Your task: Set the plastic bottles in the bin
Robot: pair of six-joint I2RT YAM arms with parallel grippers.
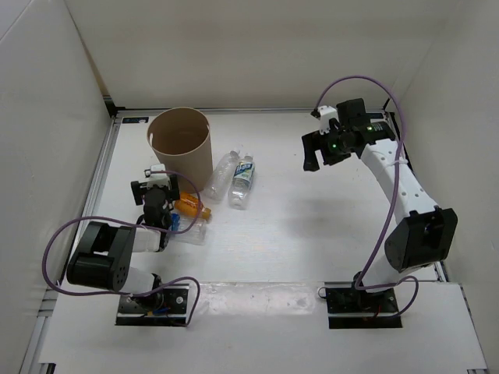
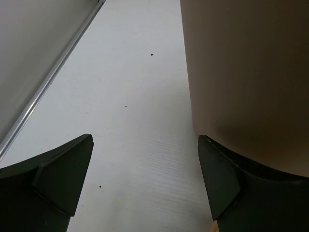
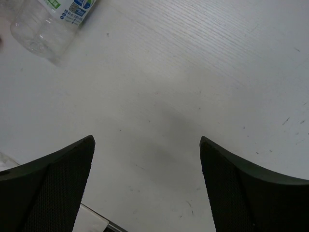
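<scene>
The tan bin (image 1: 180,142) stands upright at the back left. Four bottles lie on the table to its right and front: a clear one (image 1: 221,173), a blue-labelled one (image 1: 242,181), an orange one (image 1: 191,207) and a clear one with a blue label (image 1: 188,229). My left gripper (image 1: 150,185) is open and empty, low beside the bin's near left side; the bin wall (image 2: 246,72) fills the right of the left wrist view above its jaws (image 2: 145,183). My right gripper (image 1: 314,154) is open and empty over bare table at the right (image 3: 147,183). A blue-labelled bottle (image 3: 46,24) shows at the top left.
White walls enclose the table on the left, back and right. A metal rail (image 1: 105,167) runs along the left edge and also shows in the left wrist view (image 2: 48,82). The left arm's cable (image 1: 58,241) loops near its base.
</scene>
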